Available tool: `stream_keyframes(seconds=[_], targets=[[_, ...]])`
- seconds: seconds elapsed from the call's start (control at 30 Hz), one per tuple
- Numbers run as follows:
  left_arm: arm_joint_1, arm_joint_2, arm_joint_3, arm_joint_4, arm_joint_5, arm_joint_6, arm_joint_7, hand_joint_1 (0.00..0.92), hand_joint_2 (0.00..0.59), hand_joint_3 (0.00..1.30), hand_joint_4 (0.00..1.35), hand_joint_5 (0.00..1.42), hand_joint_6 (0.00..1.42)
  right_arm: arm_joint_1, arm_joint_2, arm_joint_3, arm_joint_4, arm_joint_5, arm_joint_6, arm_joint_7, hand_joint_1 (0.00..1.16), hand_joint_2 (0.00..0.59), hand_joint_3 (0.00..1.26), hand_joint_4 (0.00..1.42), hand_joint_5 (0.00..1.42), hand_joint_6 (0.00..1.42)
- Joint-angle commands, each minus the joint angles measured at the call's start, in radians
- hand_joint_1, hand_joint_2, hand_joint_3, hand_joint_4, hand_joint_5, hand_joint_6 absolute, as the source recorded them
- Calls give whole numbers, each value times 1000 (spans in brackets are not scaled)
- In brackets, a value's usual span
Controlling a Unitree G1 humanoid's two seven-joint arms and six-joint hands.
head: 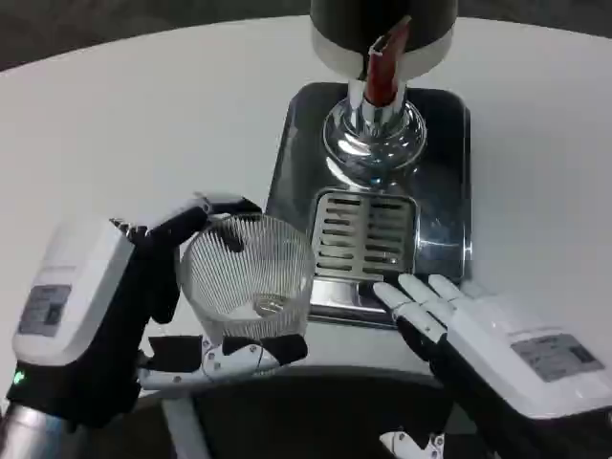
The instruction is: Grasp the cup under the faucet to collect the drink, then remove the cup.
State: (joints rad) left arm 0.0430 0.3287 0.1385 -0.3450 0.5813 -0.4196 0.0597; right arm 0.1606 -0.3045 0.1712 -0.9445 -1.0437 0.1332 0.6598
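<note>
Left robot hand point(105, 316) wrapped around the clear cup point(247, 277), just beside the drip grate point(365, 234), not under the faucet point(375, 115) yet. Looks empty, so filling and removing still ahead. Right robot hand point(478, 335) flat, fingers spread, hovering near the grate's near edge.

1. White table point(143, 115): round-edged, plain and matte, spreading from 9 o'clock across to 3 o'clock.
2. Glossy black base plate point(445, 191): lying flat on the table at 1 o'clock from centre, rounded corners, mirror-like with pale reflections.
3. Slotted metal grate point(363, 234): set into the plate's near half, just right of centre, two columns of short slits.
4. Dark floor point(57, 29): beyond the table's far rim, at 11 o'clock.
</note>
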Motion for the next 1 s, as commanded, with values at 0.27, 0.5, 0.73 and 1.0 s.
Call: stream_keyframes(seconds=[0.27, 0.5, 0.73, 1.0], targets=[[2, -1, 5, -5, -15, -5, 26, 565, 13, 979, 1102, 1271, 1424, 3, 12, 3, -4, -6, -16, 19, 551, 421, 45, 0, 0, 0], [1, -1, 5, -5, -16, -4, 25, 565, 12, 979, 1102, 1271, 1424, 3, 16, -3, -9, -4, -15, 25, 551, 421, 45, 0, 0, 0], [-5, -4, -1, 1, -13, -1, 26, 565, 12, 981, 1102, 1271, 1424, 13, 21, -14, -20, 2, -15, 27, 551, 421, 45, 0, 0, 0], [-13, -5, 1, 6, -8, 3, 30, 566, 11, 981, 1102, 1271, 1424, 31, 22, -35, -38, 14, -15, 30, 547, 421, 45, 0, 0, 0]])
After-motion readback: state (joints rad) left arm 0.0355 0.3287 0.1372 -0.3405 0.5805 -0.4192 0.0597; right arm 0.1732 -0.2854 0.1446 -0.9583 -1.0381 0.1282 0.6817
